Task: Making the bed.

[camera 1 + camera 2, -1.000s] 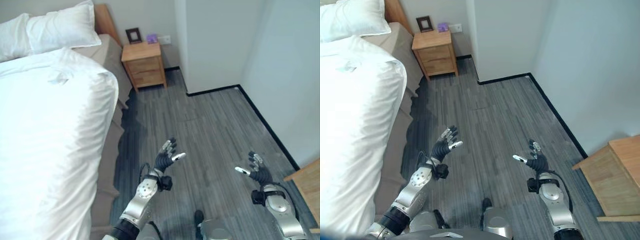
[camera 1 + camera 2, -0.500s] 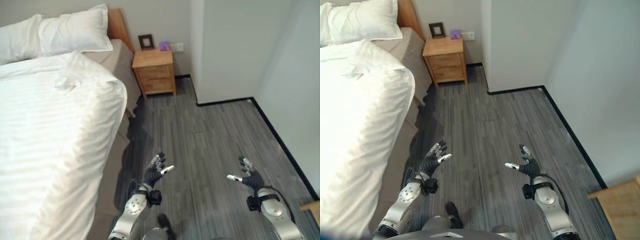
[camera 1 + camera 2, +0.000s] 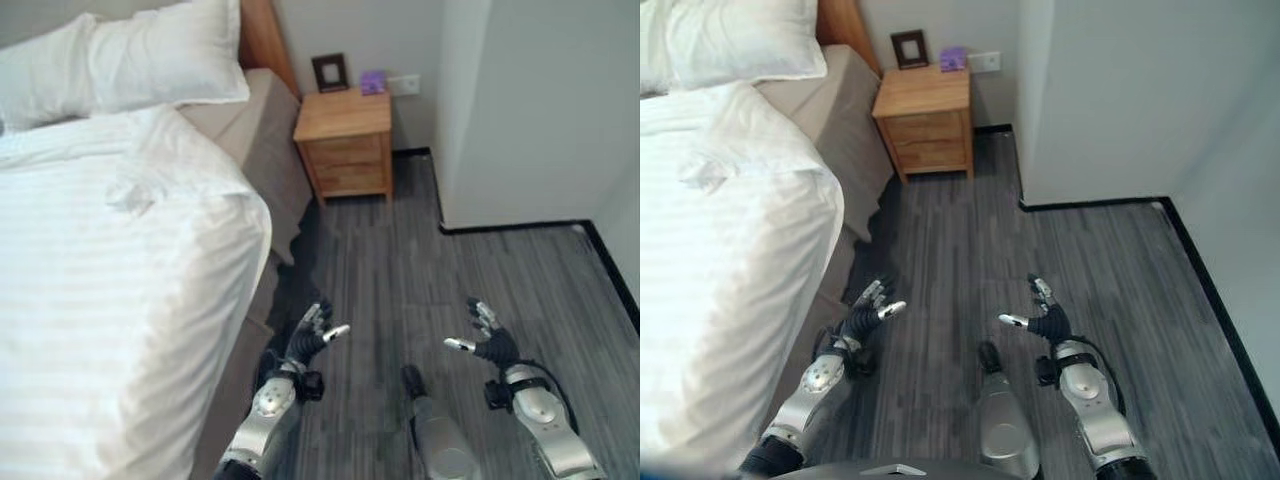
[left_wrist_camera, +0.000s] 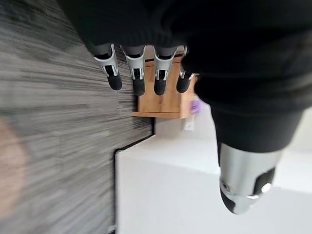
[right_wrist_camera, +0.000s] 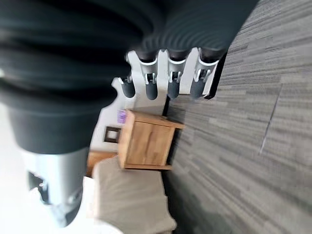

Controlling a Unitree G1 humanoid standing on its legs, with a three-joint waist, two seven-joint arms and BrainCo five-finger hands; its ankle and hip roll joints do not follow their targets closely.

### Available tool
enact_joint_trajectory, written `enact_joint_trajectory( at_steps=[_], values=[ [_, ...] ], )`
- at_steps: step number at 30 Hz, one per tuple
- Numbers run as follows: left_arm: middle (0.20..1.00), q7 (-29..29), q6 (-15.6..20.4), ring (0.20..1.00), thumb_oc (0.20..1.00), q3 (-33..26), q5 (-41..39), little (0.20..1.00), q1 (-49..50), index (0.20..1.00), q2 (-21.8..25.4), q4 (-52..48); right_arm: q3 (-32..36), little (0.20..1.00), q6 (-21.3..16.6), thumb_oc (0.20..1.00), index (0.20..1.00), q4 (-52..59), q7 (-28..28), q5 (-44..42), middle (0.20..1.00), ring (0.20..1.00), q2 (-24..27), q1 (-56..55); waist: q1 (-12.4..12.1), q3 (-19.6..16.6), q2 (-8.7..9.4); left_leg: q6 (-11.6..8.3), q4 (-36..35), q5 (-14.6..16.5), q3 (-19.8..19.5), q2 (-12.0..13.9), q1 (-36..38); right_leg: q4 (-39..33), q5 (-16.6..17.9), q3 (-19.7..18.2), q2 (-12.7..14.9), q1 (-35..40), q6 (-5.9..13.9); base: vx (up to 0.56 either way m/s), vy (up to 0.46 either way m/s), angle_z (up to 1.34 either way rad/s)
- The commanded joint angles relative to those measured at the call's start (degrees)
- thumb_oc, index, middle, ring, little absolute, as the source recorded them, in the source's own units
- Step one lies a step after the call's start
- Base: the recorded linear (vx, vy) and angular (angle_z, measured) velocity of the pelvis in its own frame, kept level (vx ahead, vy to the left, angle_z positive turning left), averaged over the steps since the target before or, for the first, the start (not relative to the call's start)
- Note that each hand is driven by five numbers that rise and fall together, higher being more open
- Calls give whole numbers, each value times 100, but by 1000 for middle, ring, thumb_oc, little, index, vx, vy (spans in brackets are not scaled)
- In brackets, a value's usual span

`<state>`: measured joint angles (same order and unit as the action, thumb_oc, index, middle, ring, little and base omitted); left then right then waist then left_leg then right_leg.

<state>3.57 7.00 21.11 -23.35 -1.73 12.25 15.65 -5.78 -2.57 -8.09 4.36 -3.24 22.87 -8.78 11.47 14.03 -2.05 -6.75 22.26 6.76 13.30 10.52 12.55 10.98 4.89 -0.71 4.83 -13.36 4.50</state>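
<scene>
Fingers on both hands are spread loose and empty, palms facing each other over bare floor. Biggest thing around is the white striped duvet (image 3: 110, 290), draped over the bed's near side edge, with beige sheet showing beneath it. Grey wood-plank floor (image 3: 470, 270) gives plenty of open room between bed and white wall. Two white pillows (image 3: 120, 60) sit at the headboard, and a small wooden nightstand (image 3: 346, 140) stands beside it. Left hand (image 3: 308, 340) hovers just beside the bed's edge; right hand (image 3: 487, 342) floats well apart from it.
</scene>
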Motion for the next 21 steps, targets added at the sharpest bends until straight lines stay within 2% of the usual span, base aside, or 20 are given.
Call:
enact_joint_trajectory(
  at_steps=[1,2,3,4,5,6,7,8,9,10,11,12,13,14,15,16,18,19,20,21],
  values=[
    [1000,-38,331,1000,1000,-144,32,1000,-84,1000,228,-505,3,1000,-308,1000,1000,716,60,-227,1000,1000,251,-88,-39,80,322,-106,1836,-860,177,-16,-721,-1171,-232,90,273,1329,-41,300,-361,4],
    [1000,-29,330,1000,1000,-161,-13,1000,-86,1000,235,-532,14,1000,-298,1000,1000,680,100,-222,1000,1000,329,-32,-151,115,413,-91,2177,-803,284,-5,-993,-1281,-288,98,282,1574,-126,351,-292,-17],
    [1000,-23,328,1000,1000,-163,-40,1000,-93,1000,215,-545,-7,1000,-284,1000,1000,665,138,-212,1000,1000,354,5,-249,118,518,-78,2145,-845,514,51,-1240,-1337,-356,125,317,1771,-167,381,-185,-13],
    [1000,-20,342,1000,1000,-166,-44,1000,-83,1000,210,-548,7,1000,-262,1000,1000,679,153,-179,1000,1000,368,36,-339,150,557,-90,2152,-808,723,168,-1449,-1405,-439,120,325,1959,-178,391,-112,-24],
    [1000,-24,333,1000,1000,-176,-43,1000,-85,1000,205,-537,-8,1000,-261,1000,1000,693,164,-157,1000,1000,381,49,-393,148,540,-49,1764,-801,890,267,-1604,-1416,-533,138,279,2092,-193,255,-31,-39],
    [1000,-24,332,1000,1000,-174,-43,1000,-84,1000,202,-537,-8,1000,-261,1000,1000,691,166,-155,1000,1000,383,47,-403,150,539,-50,1750,-779,906,260,-1572,-1425,-547,131,285,2112,-189,447,61,-37],
    [1000,-38,337,1000,1000,-191,-10,1000,-12,1000,199,-547,-29,1000,-284,1000,1000,709,136,-155,1000,1000,363,53,-481,87,376,74,492,-743,1120,244,-1755,-1424,-755,110,130,2278,-127,335,80,-40],
    [1000,-38,337,1000,1000,-185,-8,1000,2,1000,189,-551,-28,1000,-288,1000,1000,706,135,-156,1000,1000,373,41,-498,80,415,85,354,-771,1172,157,-1653,-1418,-783,95,195,2302,-106,459,124,-40],
    [1000,-57,334,1000,1000,-178,-3,1000,60,1000,183,-547,-50,1000,-300,1000,1000,694,115,-149,1000,1000,360,42,-528,65,302,93,-330,-793,1292,174,-1770,-1424,-880,96,100,2385,-52,631,170,-41],
    [1000,-40,322,1000,1000,-167,-4,1000,162,1000,136,-557,-124,1000,-291,1000,1000,659,88,-101,1000,1000,370,45,-624,30,125,5,-2007,-1429,1678,250,-1764,-1361,-1246,212,34,2715,85,886,164,-31],
    [1000,-31,302,1000,1000,-217,-35,1000,253,1000,137,-563,-186,1000,-255,1000,1000,641,42,-39,1000,1000,345,113,-676,-50,70,94,-2333,-1430,1691,187,-1633,-1133,-1423,268,-17,2808,134,1193,137,-22],
    [1000,-42,171,1000,1000,-157,-67,1000,367,1000,119,-554,-309,1000,-261,1000,1000,606,10,84,1000,1000,236,85,-808,-203,107,356,-2544,-1385,1475,-201,-1315,-46,-1583,310,-40,2829,345,802,29,-22],
    [1000,-34,146,1000,1000,-103,-28,1000,333,1000,123,-509,-359,1000,-248,1000,1000,583,18,167,1000,1000,188,75,-846,-203,145,492,-2553,-1274,1488,-292,-1196,688,-1351,320,-10,2641,571,695,38,-8],
    [1000,-5,135,1000,1000,-65,-5,1000,253,1000,151,-460,-456,1000,-222,1000,1000,586,-9,281,1000,1000,107,135,-818,-156,186,667,-2606,-1095,1411,-437,-912,1886,-526,310,172,1960,960,328,9,11],
    [1000,16,141,1000,1000,-42,-28,1000,221,1000,185,-475,-489,1000,-237,1000,1000,603,-1,263,1000,1000,79,170,-778,-108,130,714,-2640,-1054,1325,-408,-798,2572,-156,207,82,1609,1034,446,-7,65],
    [1000,63,153,1000,1000,-62,-24,1000,132,1000,230,-447,-546,1000,-223,1000,1000,594,-5,370,1000,1000,54,248,-727,-22,42,745,-2726,-949,1098,-344,-599,3183,-288,155,2,985,917,478,-85,87],
    [1000,63,177,1000,1000,-77,-97,1000,67,1000,266,-419,-618,1000,-228,1000,1000,609,9,425,1000,1000,80,313,-601,15,125,701,-2725,-832,803,-479,-483,2376,-579,98,17,675,656,461,-151,125],
    [1000,52,196,1000,1000,-123,-136,1000,78,1000,285,-401,-637,1000,-234,1000,1000,588,16,407,1000,1000,80,366,-557,10,157,668,-2717,-751,606,-543,-459,1786,-872,-63,-11,747,542,441,-223,185],
    [1000,33,228,1000,1000,-161,-129,1000,140,1000,304,-365,-635,1000,-225,1000,1000,522,30,370,1000,1000,63,352,-439,-61,235,596,-2720,-575,276,-669,-379,517,-1042,-725,-49,847,468,407,-228,231],
    [1000,25,252,1000,1000,-192,-126,1000,151,1000,319,-356,-640,1000,-211,1000,1000,491,22,341,1000,1000,37,350,-387,-84,241,557,-2726,-544,125,-678,-370,144,-918,-1110,-126,791,483,488,-275,221]
  ],
)
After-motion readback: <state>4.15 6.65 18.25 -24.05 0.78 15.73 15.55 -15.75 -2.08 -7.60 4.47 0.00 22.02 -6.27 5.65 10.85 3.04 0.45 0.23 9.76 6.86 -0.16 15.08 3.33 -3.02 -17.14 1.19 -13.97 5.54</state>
